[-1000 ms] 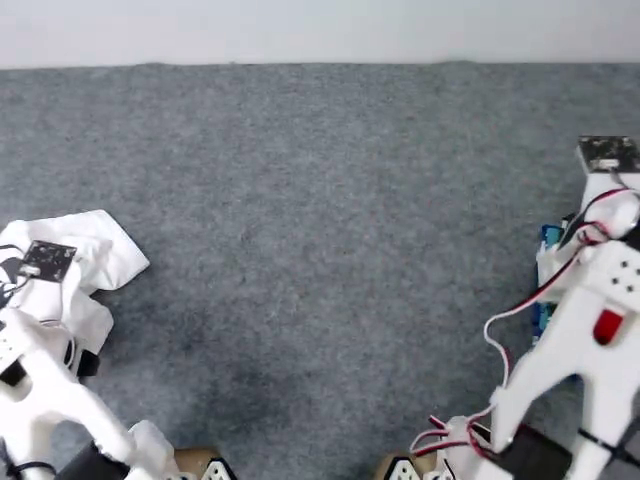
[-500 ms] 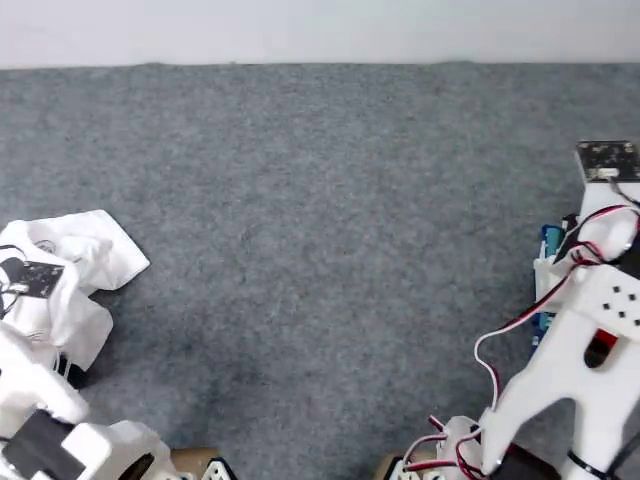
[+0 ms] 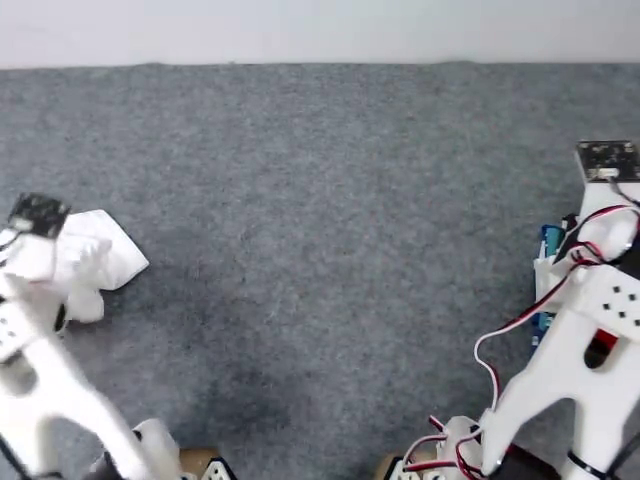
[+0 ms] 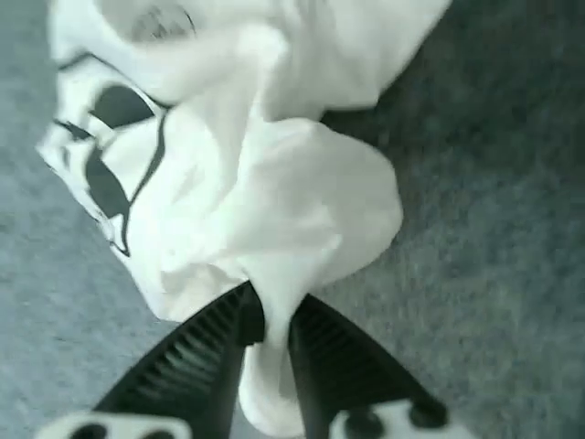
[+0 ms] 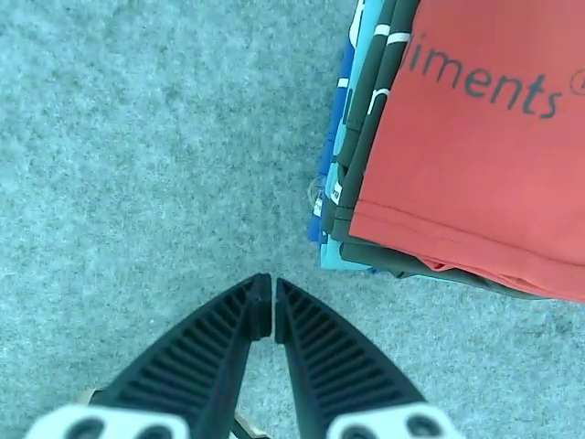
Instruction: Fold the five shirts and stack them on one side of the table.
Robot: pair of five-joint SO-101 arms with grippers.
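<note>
Seemingly a robotics lab bench: grey felt table (image 5: 137, 137) under the right gripper (image 5: 273, 306), plain white wall (image 3: 320, 30) beyond it, bare-wired white arm (image 3: 575, 350).

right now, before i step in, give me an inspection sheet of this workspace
Surface: grey, carpet-like table top.
Job's things: crumpled white shirt at the left edge. Stack of folded shirts, red on top, at the right edge.
Clutter: nothing seen.
Grippers: left gripper shut on a fold of the white shirt. Right gripper shut, holding nothing, over the table top beside the stack.
Cables: red and white wires loop along the right arm.
Surroundings: white wall behind the table's far edge.
</note>
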